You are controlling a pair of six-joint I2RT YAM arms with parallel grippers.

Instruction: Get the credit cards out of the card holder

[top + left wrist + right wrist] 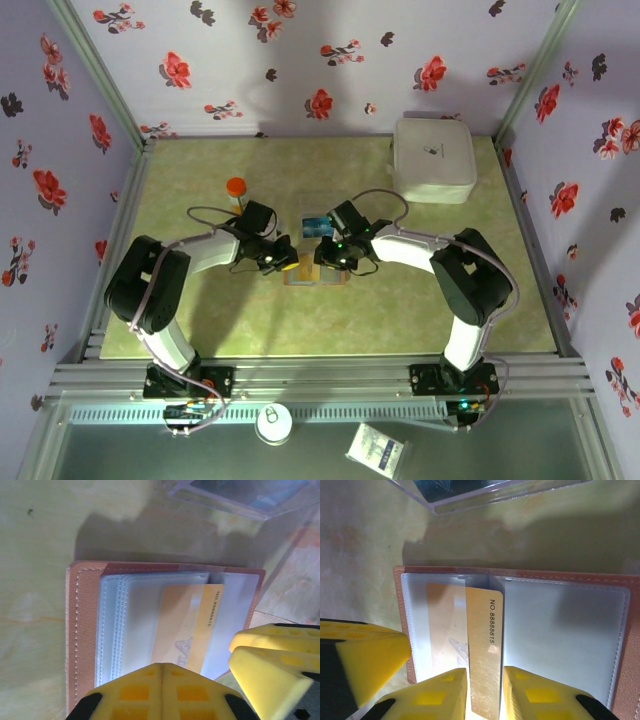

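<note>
Both arms reach inward over the open card holder [315,275] at the table's [450,300] middle. The left gripper [161,680], fingers pressed together, rests on the card holder's sleeves. The right gripper [485,692] straddles the yellowish-tan card [485,655], half out of its clear pocket. Green table lies free around.

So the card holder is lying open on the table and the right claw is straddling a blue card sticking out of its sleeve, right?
Not blue. The right wrist view shows the right claw open around a yellowish-tan card sticking out of a clear sleeve. The card holder does lie open on the table.
</note>
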